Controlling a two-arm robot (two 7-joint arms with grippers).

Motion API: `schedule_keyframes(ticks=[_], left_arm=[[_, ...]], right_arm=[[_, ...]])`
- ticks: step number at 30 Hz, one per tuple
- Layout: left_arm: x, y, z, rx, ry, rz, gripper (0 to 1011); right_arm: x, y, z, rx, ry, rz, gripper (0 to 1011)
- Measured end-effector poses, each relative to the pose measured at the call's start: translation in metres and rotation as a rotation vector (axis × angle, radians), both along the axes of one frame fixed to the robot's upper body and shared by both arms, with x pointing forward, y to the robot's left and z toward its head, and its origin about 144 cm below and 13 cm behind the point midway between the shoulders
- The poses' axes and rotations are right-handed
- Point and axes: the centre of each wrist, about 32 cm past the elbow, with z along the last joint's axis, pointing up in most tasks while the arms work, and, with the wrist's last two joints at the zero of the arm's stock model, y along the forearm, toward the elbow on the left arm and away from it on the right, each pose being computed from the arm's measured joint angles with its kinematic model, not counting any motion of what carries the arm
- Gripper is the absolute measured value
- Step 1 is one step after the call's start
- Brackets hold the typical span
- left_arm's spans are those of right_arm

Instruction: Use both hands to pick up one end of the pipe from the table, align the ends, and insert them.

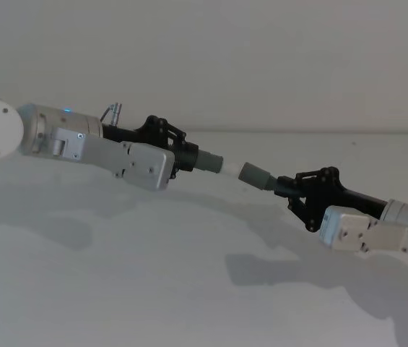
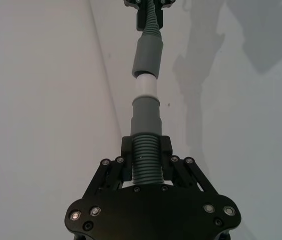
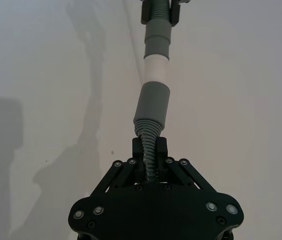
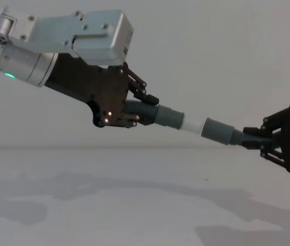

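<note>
Above the table [image 1: 117, 289], two grippers hold two pipe pieces.

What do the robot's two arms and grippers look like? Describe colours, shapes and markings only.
The left gripper and the right gripper are black skeletal frames of linked bars, with silver screws at the joints. Each sits on a silver cylindrical arm carrying a boxy silver-white housing. A small green light glows on each arm, and a thin cable loops near the left wrist.
</note>
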Motion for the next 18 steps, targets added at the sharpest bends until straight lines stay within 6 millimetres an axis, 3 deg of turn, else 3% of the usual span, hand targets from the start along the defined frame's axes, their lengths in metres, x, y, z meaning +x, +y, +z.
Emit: schedule_keyframes(ticks=[18], left_arm=[[0.0000,0.0000,0.0000,0.000,0.000,0.000,305]], right_arm=[[-0.0016,0.0036,0.0012,-0.031,-0.003,-0.002,119]])
